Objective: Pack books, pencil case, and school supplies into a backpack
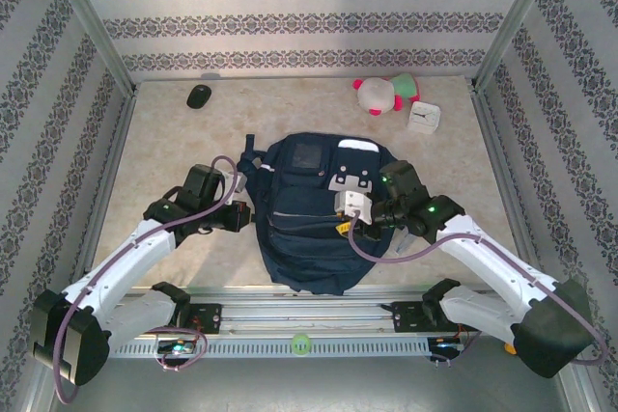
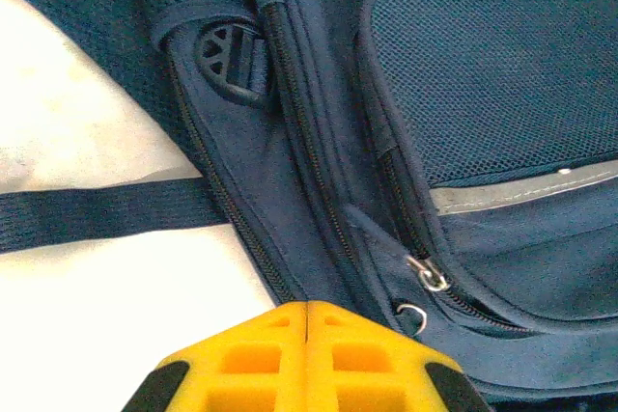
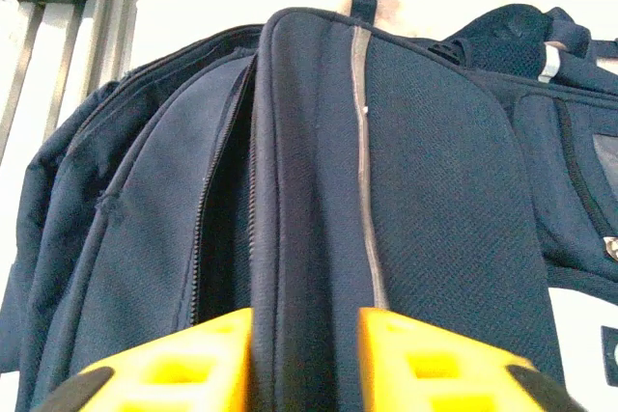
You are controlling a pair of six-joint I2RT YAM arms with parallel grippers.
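Left fingers (image 2: 241, 369) are pressed together on nothing at the 9 o'clock edge of the backpack (image 1: 304, 238), its zip pulls (image 2: 427, 275) just at their 1 o'clock. Right fingers (image 3: 164, 364) are opening around a thick fold of its fabric on the 3 o'clock side. It lies mid-bench (image 1: 164, 132).
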